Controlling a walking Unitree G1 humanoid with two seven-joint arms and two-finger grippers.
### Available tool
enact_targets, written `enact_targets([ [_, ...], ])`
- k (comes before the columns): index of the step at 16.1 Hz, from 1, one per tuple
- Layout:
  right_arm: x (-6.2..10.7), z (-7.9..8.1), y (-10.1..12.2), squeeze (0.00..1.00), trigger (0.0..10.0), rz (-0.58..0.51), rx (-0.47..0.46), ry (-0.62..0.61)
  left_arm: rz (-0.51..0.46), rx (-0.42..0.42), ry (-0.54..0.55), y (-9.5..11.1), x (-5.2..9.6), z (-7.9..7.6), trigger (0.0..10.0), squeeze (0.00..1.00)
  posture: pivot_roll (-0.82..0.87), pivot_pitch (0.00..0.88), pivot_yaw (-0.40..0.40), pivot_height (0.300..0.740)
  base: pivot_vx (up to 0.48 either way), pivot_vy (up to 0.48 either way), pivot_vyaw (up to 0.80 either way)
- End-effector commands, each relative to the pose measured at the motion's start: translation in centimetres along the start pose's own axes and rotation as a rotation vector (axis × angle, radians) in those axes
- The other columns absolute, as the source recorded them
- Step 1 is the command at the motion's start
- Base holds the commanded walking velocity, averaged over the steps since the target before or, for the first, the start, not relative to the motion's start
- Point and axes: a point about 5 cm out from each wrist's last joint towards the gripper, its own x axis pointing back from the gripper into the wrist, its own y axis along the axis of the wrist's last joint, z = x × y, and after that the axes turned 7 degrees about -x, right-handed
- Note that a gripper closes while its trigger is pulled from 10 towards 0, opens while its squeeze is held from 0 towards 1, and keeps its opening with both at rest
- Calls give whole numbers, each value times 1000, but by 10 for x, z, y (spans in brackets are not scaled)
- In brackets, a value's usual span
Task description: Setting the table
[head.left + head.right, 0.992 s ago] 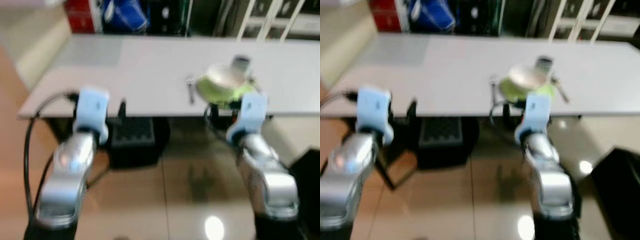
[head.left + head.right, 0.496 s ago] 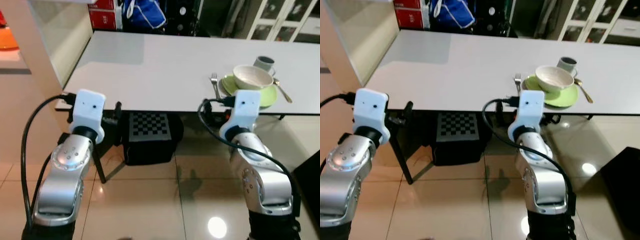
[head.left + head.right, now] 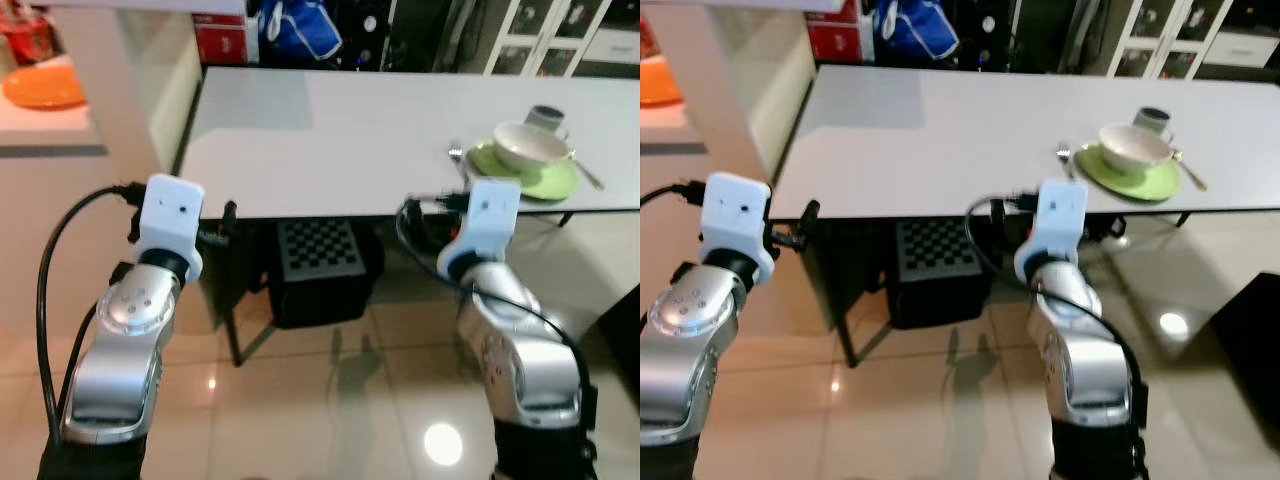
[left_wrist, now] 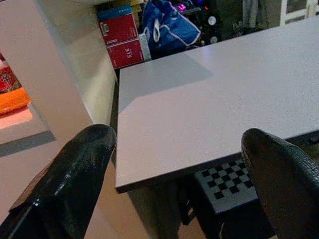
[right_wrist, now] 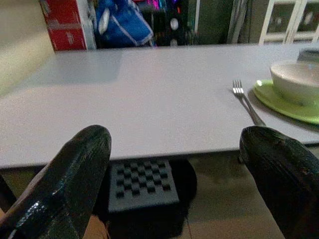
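A white table (image 3: 350,130) stands in front of me. Near its right end a cream bowl (image 3: 530,147) sits on a green plate (image 3: 548,184). A fork (image 3: 458,157) lies left of the plate, a spoon (image 3: 591,176) lies right of it, and a cup (image 3: 546,115) stands behind. Both arms are held out short of the table's near edge. My left gripper (image 4: 184,164) is open with nothing between its fingers, facing the table's left corner. My right gripper (image 5: 179,164) is open and holds nothing, facing the fork (image 5: 245,103) and bowl (image 5: 296,79).
A counter on the left carries an orange plate (image 3: 42,87). A black checkered box (image 3: 320,265) sits under the table. Red boxes (image 3: 222,40) and a blue bag (image 3: 298,25) are behind the table, a white cabinet (image 3: 560,30) at the back right.
The camera has swung left and sharpened from blur: the place setting sits further right in the picture and the counter with the orange plate has come into view. Both arms have moved a little way, staying about level.
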Motion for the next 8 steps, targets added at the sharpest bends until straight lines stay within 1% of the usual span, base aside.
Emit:
enact_targets([
  [1,0,-11,-5,0,10000,18,3,-46,-20,-3,-26,5,-2,-6,10000,0,79,0,-26,740,0,480,0],
  [3,0,-7,-4,0,10000,15,2,-42,-19,3,-12,5,-2,-2,10000,0,75,0,-29,740,0,480,0],
  [5,1,-8,-5,0,10000,18,4,-36,-11,3,-4,3,-1,-3,10000,0,82,0,-41,740,0,480,0],
  [7,-3,-6,-3,0,10000,13,14,-21,-14,13,5,4,0,-2,10000,0,87,0,-39,740,0,480,0],
  [8,-5,-6,-2,0,10000,2,15,-23,-12,-1,-2,3,0,-2,10000,0,91,0,-40,740,0,480,0],
])
